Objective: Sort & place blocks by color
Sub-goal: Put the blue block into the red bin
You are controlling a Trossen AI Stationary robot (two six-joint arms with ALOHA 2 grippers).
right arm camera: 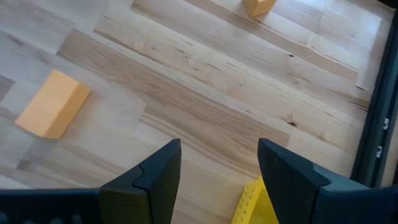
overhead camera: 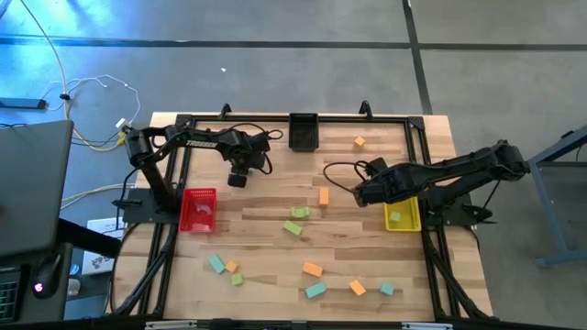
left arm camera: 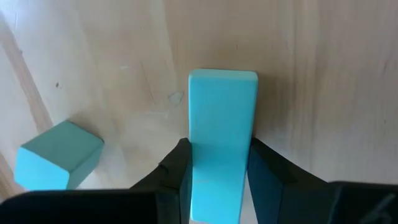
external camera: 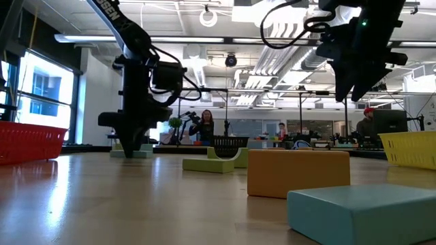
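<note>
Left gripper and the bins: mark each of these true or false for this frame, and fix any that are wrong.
1. The left gripper is shut on a teal block. True.
2. The right gripper holds an orange block. False: its fingers are open with nothing between them; an orange block lies apart on the table.
3. A second teal block lies beside the held one, not touching it. True.
4. The yellow bin is on the left arm's side. False: it is under the right arm; the red bin is on the left side.
5. The black bin is at the far edge of the table. True.
</note>
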